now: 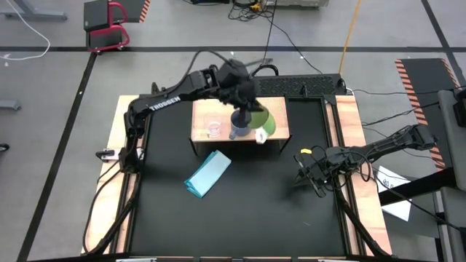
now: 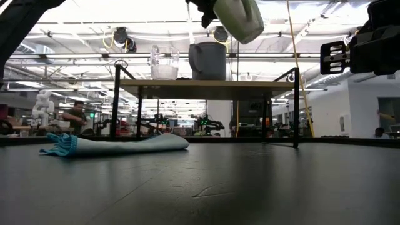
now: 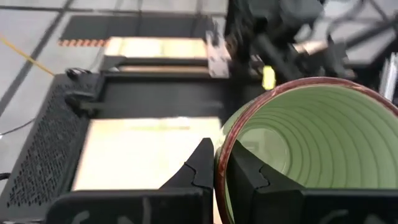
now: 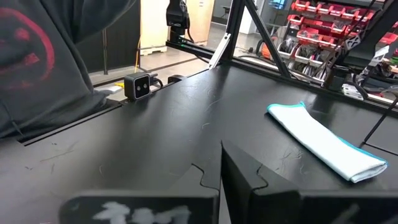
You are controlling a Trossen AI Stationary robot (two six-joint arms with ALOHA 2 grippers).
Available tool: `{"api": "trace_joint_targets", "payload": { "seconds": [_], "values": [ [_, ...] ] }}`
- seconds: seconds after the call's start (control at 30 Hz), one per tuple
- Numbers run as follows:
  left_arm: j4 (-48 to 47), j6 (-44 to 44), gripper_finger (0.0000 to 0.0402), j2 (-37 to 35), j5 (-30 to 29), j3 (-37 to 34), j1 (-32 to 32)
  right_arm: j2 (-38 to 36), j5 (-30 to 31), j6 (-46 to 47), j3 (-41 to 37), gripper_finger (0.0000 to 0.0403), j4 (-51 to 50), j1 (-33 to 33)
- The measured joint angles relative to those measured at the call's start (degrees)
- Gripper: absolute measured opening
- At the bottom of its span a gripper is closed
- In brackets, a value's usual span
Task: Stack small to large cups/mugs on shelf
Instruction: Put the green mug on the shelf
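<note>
The light-wood shelf [image 1: 277, 109] stands at the table's far middle; in the low view [image 2: 206, 82] it is a raised board on dark legs. On it stand a small clear glass cup [image 1: 213, 129] [image 2: 164, 64] and, to its right, a grey-blue mug [image 1: 239, 133] [image 2: 208, 60]. My left gripper [image 1: 244, 109] [image 3: 221, 171] is shut on the lime-green mug [image 1: 265, 122] [image 2: 240, 19], held above the shelf just right of the grey-blue mug. My right gripper [image 1: 309, 171] [image 4: 221, 165] is shut and empty, low over the table's right side. My left gripper pinches the green mug's wall at its rim [image 3: 221, 149], one finger [image 3: 249, 177] inside the mug and one finger [image 3: 196, 174] outside. The mug is lifted clear of the shelf and hangs tilted [image 2: 244, 22], above and to the right of the grey-blue mug.
A light blue folded cloth [image 1: 208, 173] [image 2: 119, 145] [image 4: 323, 148] lies on the black table in front of the shelf, left of centre. Wooden strips [image 1: 349, 124] run along the table's sides. People and equipment show in the room beyond.
</note>
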Motion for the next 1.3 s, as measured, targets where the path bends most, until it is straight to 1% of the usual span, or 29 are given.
{"api": "trace_joint_targets", "payload": {
  "seconds": [0.13,0.3,0.67,0.83,1.0,1.13,1.3],
  "values": [
    [-2.2,1.8,0.0019,0.0,-3.5,0.0,-3.5,0.0,0.0,0.0,0.0,0.0000,0.0,0.0],
    [-3.7,2.3,0.0019,0.0,-4.2,-0.1,-6.4,0.0,0.0,0.0,0.0,0.0000,0.0,0.0],
    [-4.8,0.7,0.0019,-0.1,-6.2,-7.5,-11.4,0.0,0.0,0.0,0.0,0.0000,0.0,0.0],
    [-5.0,-0.3,0.0019,0.0,-8.5,-11.1,-13.4,0.0,0.0,0.0,0.0,0.0000,0.0,0.0],
    [-2.8,-0.9,0.0019,-0.1,-10.3,-15.2,-15.2,0.0,0.0,0.0,0.0,0.0000,0.0,0.0],
    [2.4,-1.8,0.0019,-0.1,-10.3,-18.2,-15.4,0.0,0.0,-0.2,0.0,0.0000,0.0,0.0],
    [2.0,-2.3,0.0019,0.0,-10.2,-20.7,-15.3,0.0,0.0,0.0,0.0,0.0000,0.0,0.0]
  ]
}}
